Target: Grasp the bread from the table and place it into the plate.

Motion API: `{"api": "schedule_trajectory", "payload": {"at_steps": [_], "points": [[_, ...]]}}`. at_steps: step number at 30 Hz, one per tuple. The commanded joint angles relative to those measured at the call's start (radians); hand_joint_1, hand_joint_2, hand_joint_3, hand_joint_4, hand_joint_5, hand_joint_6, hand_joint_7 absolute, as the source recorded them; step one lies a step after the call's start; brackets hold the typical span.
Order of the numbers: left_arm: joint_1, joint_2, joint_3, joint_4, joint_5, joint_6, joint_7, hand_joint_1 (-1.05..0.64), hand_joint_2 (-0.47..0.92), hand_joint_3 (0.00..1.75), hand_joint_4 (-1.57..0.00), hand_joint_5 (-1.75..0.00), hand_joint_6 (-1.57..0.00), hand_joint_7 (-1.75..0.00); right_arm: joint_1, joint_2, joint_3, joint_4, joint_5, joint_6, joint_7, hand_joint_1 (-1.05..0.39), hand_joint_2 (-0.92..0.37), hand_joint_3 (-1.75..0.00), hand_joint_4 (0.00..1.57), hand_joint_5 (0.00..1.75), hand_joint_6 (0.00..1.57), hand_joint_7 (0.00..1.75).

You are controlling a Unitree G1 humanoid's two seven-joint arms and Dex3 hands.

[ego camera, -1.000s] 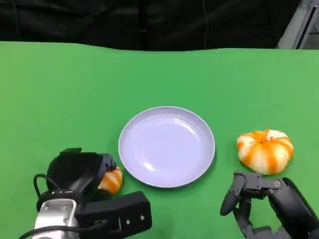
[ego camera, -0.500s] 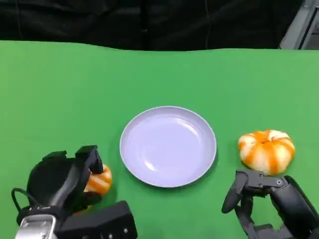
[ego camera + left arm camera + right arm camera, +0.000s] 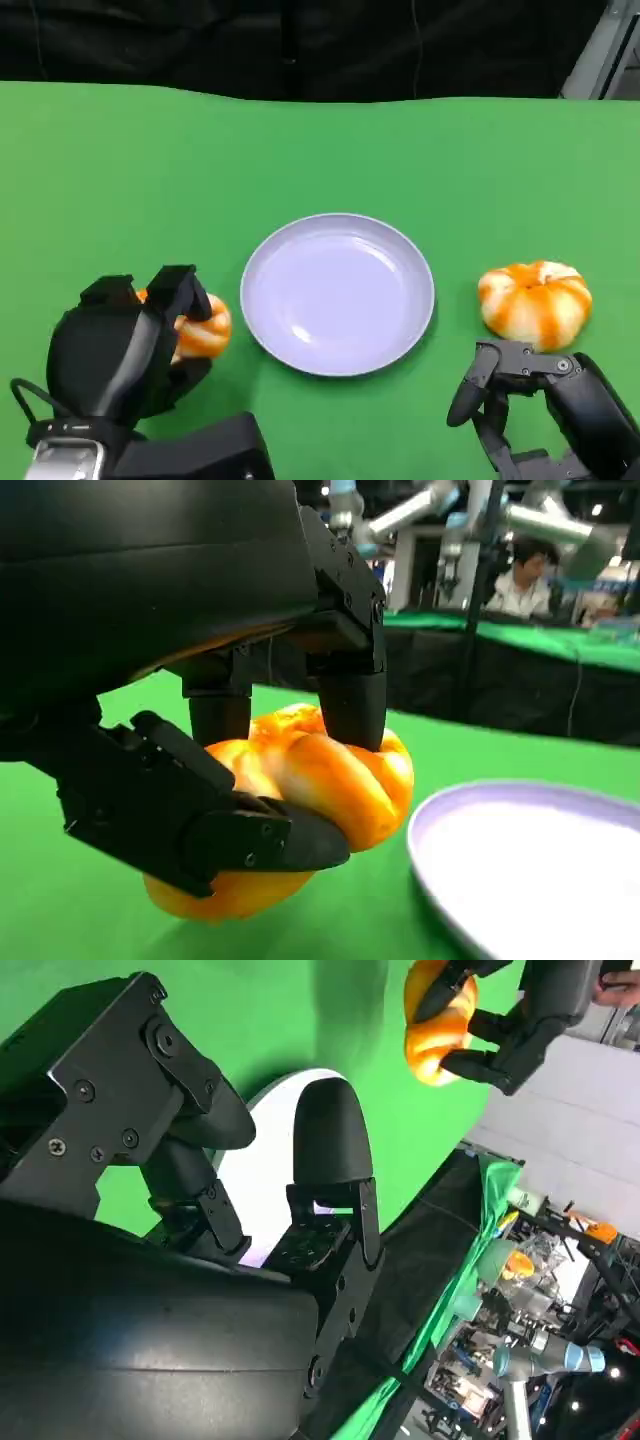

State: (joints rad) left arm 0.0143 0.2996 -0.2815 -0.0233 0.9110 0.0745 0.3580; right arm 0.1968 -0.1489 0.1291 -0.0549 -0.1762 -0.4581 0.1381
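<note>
Left hand (image 3: 120, 345) grasps an orange bread roll (image 3: 198, 328) just left of the plate (image 3: 337, 294), ready for transfer. Right hand (image 3: 545, 400) idle, fingers curled empty, beside second roll (image 3: 535, 303).

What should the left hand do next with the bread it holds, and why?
Probably carry it sideways over the plate. The left hand grips the bread between its fingers, and in the left wrist view the bread seems to hang clear of the green table. The plate lies just beside it, with nothing on it yet.
</note>
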Motion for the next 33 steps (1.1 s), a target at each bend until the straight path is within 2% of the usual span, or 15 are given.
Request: {"api": "schedule_trajectory", "payload": {"at_steps": [1, 3, 6, 23, 26, 33], "points": [[0.002, 0.015, 0.014, -0.029, 0.001, -0.017, 0.020, -0.19, 0.49, 0.98, -0.86, -1.75, -0.67, -1.75, 0.002, -0.007, -0.007, -0.004, 0.012, -0.006, -0.004, 0.08, -0.26, -1.48, 0.85, 1.75, 0.82, 1.28], [-0.001, 0.013, 0.018, -0.053, -0.002, -0.030, 0.025, -0.18, 0.41, 1.22, -0.90, -1.75, -0.74, -1.66, 0.000, -0.006, -0.006, -0.003, 0.011, -0.008, -0.005, 0.08, -0.26, -1.49, 0.86, 1.75, 0.83, 1.28], [-0.003, 0.008, 0.022, -0.058, -0.003, -0.042, 0.032, -0.18, 0.38, 1.30, -0.92, -1.75, -0.76, -1.64, -0.002, -0.005, -0.005, 0.000, 0.012, -0.009, -0.005, 0.08, -0.25, -1.50, 0.86, 1.75, 0.83, 1.29], [-0.004, 0.002, 0.027, -0.058, -0.004, -0.057, 0.038, -0.18, 0.37, 1.33, -0.92, -1.75, -0.76, -1.63, -0.002, -0.005, -0.005, 0.000, 0.012, -0.008, -0.005, 0.08, -0.24, -1.51, 0.86, 1.75, 0.83, 1.29], [-0.174, -0.063, -0.046, 0.033, -0.052, -0.151, 0.014, -0.16, 0.32, 1.33, -0.96, -1.75, -0.77, -1.64, 0.009, -0.002, 0.004, -0.017, -0.001, -0.002, -0.007, 0.06, -0.24, -1.51, 0.85, 1.73, 0.84, 1.30], [-0.231, -0.079, -0.062, 0.101, -0.056, -0.195, 0.027, -0.16, 0.28, 1.35, -0.97, -1.75, -0.78, -1.67, 0.010, -0.001, 0.006, -0.020, -0.004, 0.001, -0.009, 0.06, -0.24, -1.50, 0.85, 1.72, 0.84, 1.30]]}}
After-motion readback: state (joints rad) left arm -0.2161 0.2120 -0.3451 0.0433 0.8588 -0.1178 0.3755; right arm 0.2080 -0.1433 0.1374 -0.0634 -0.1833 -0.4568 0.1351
